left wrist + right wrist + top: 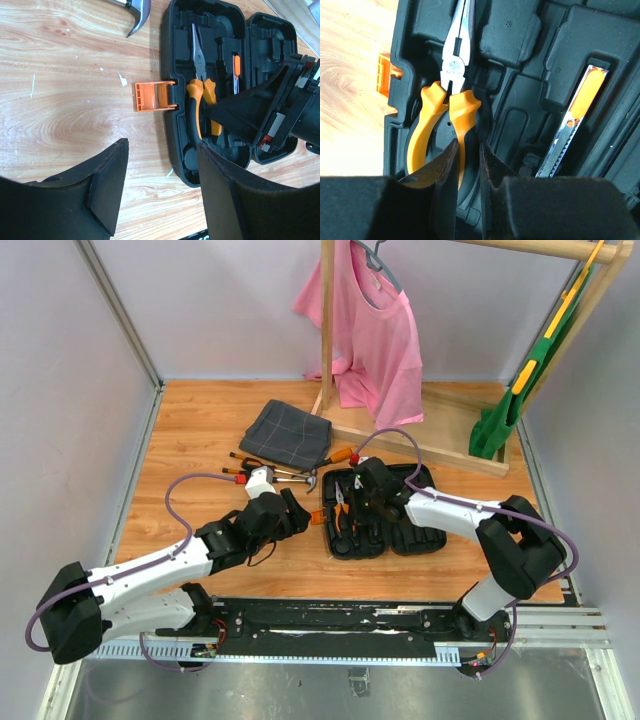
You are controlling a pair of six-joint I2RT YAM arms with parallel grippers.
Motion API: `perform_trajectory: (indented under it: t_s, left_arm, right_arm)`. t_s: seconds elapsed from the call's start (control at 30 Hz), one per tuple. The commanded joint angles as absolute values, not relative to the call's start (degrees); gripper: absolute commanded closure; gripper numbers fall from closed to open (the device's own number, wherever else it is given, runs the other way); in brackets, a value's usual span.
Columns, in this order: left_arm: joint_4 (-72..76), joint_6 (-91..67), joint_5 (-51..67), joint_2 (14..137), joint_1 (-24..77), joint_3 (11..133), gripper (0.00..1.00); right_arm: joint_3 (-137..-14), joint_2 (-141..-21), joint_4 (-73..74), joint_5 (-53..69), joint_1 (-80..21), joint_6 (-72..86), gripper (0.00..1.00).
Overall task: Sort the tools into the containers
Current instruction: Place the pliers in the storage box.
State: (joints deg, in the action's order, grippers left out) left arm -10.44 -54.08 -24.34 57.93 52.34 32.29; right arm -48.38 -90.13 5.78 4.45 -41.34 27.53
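Pliers [451, 100] are pinched by the right pincer [469, 150], its jaws nearly closed on one orange handle with the other handle free just beside. From the pincer, the nose points straight ahead. The long axis runs parallel to the tool case [520, 30] edge bearing the orange clasp [150, 96], within the case's clasp-side half. The left pincer [161, 150] hangs wide apart and empty over the desk [60, 100] outside that clasp edge, so the right arm is nearer.
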Motion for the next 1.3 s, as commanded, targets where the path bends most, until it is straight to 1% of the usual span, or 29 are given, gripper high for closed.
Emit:
perform_trajectory:
  t_s: [0.0,0.23,0.63,0.73,0.83,0.87,1.1,1.27]
  left_arm:
    - [-10.0,-53.9,-25.5,58.3,52.8,32.1,0.39]
    - [-10.2,-54.0,-25.6,58.3,52.8,32.2,0.39]
    - [-9.9,-53.9,-25.3,59.2,52.8,32.5,0.39]
    - [-9.8,-53.8,-25.3,59.3,52.8,32.6,0.39]
    - [-9.8,-53.6,-25.3,59.6,52.8,32.7,0.39]
    - [-9.8,-53.6,-25.2,59.7,52.8,32.8,0.39]
    - [-9.4,-52.4,-24.7,61.5,52.8,34.2,0.39]
    - [-9.6,-49.6,-24.1,63.3,52.8,36.5,0.41]
  right_arm:
    - [-50.4,-90.4,6.3,2.3,-42.2,28.2,0.93]
    - [-51.8,-91.5,7.2,1.1,-42.2,29.9,0.94]
    - [-54.3,-93.5,7.4,1.9,-42.2,29.0,0.88]
    - [-54.3,-93.5,7.4,2.4,-42.2,28.5,0.83]
    - [-53.6,-92.3,7.4,2.7,-42.2,28.3,0.71]
    - [-53.3,-91.8,7.4,2.7,-42.2,28.2,0.69]
    - [-52.1,-86.3,8.4,3.6,-42.1,26.6,0.60]
    - [-49.9,-81.7,8.7,2.8,-41.6,26.3,0.59]
